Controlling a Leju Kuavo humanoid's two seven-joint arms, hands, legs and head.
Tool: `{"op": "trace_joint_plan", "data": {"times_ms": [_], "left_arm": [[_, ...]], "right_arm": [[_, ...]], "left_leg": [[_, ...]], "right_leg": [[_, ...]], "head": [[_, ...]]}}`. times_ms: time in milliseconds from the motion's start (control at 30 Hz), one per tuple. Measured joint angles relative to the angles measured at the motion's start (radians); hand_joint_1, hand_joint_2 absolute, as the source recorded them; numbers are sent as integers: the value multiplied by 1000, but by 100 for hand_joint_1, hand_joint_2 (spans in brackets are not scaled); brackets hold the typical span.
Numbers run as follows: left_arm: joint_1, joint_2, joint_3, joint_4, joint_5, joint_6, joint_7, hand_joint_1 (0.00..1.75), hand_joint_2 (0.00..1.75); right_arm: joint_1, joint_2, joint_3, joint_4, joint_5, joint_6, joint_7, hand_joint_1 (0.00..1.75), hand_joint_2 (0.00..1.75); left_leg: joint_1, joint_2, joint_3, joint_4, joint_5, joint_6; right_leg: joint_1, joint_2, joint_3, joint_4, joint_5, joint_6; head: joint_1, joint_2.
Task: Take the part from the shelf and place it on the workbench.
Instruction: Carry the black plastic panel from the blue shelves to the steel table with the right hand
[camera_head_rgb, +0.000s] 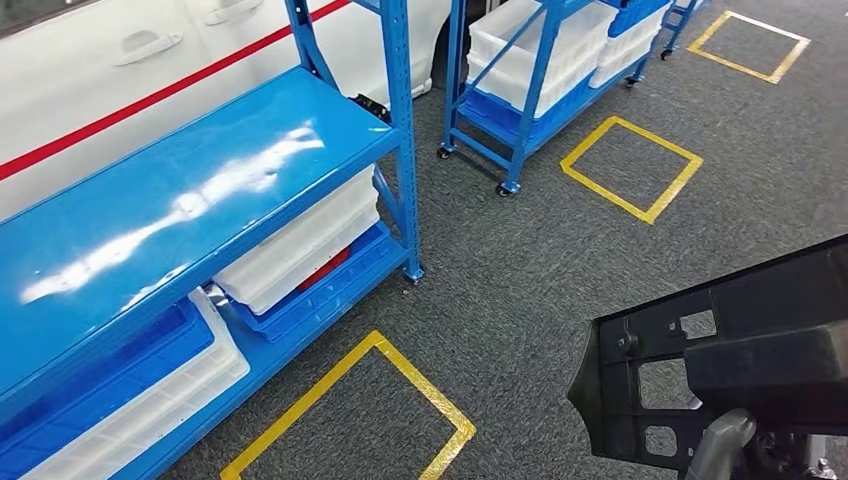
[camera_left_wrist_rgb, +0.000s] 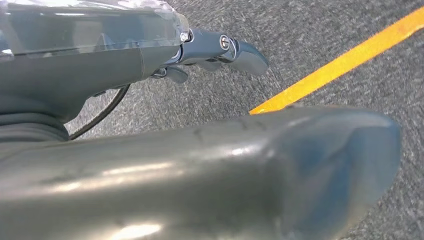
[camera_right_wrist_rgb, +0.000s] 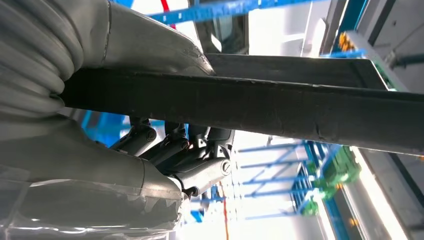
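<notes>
The right robot hand (camera_right_wrist_rgb: 170, 150) grips the black plastic part (camera_head_rgb: 720, 350) above the grey carpet (camera_head_rgb: 540, 250), while the left robot hand (camera_left_wrist_rgb: 220, 50) hangs with fingers spread, holding nothing.

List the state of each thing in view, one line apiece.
Black part: off the shelf, held up over the carpet by the right hand.
Right hand: fingers curled around the part's edge.
Left hand: holds nothing, above the carpet.
Blue shelf: top board bare and glossy; white bins on the lower levels.
</notes>
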Motion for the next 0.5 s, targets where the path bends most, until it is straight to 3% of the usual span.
{"op": "trace_joint_plan", "data": {"times_ms": [33,100,167,233,300,367,433,500], "left_arm": [[0,0,0,0,0,-1,0,0,0],[0,2,0,0,0,-4,1,0,0],[1,4,-1,0,0,-6,0,0,0],[1,5,-1,0,1,-7,0,0,0],[-1,6,-1,0,2,-7,-1,0,0],[-1,6,-1,0,2,-8,-2,0,0],[2,7,-1,0,1,-8,-2,0,0],[5,7,-1,0,1,-8,-2,0,0]], "right_arm": [[1,0,0,0,3,-3,0,175,175],[1,0,2,-1,10,-7,0,175,175],[0,0,7,-2,20,-9,0,175,175],[-1,0,16,-2,30,-10,0,175,175],[0,0,22,-3,35,-11,0,175,175],[0,0,24,-5,37,-12,0,175,175],[-1,0,25,-7,38,-13,0,175,175],[-2,0,25,-7,39,-13,0,175,175]], "left_leg": [[0,-2,-5,10,9,0],[3,-15,40,-88,79,3],[9,-73,93,-213,132,6],[10,-109,107,-256,138,10],[8,-85,107,-261,144,21],[10,-54,108,-271,153,36],[8,-21,107,-276,157,44],[3,14,104,-275,156,46]], "right_leg": [[1,15,-2,3,1,0],[0,46,-3,10,0,3],[1,74,-11,22,-2,12],[-1,98,-24,29,2,26],[-5,119,-34,29,8,42],[-3,82,-54,63,-14,50],[1,14,-106,172,-78,55],[0,-14,-160,291,-127,59]], "head": [[0,0],[0,0],[0,0],[1,0],[1,0],[4,0],[7,0],[7,0]]}}
